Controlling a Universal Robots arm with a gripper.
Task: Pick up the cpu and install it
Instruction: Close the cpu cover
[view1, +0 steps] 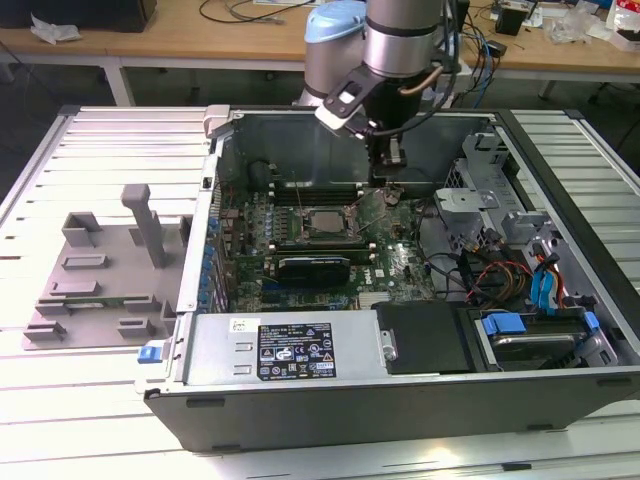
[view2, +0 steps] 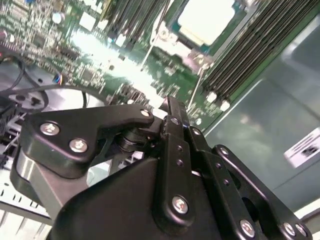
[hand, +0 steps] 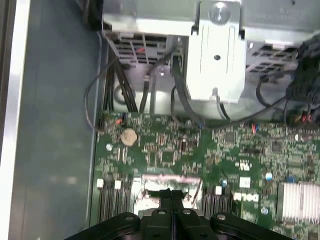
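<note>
The cpu (view1: 325, 222) lies flat in the motherboard socket inside the open computer case, and its silvery-white top (view2: 207, 20) also shows in the second wrist view. My gripper (view1: 392, 165) hangs over the green motherboard (view1: 400, 265), toward the exterior view's right of the socket and a little behind it. In both wrist views the black fingers (hand: 172, 197) are pressed together with nothing between them. A thin metal socket lever (view2: 199, 85) stands up slanted just beyond the fingertips (view2: 172, 111).
The case walls (view1: 215, 200) box in the board. A metal drive cage (view1: 480, 190) and loose cables (view1: 500, 280) sit at the exterior view's right. The power supply (view1: 290, 345) fills the near side. A grey fixture (view1: 100, 265) stands outside on the slatted table.
</note>
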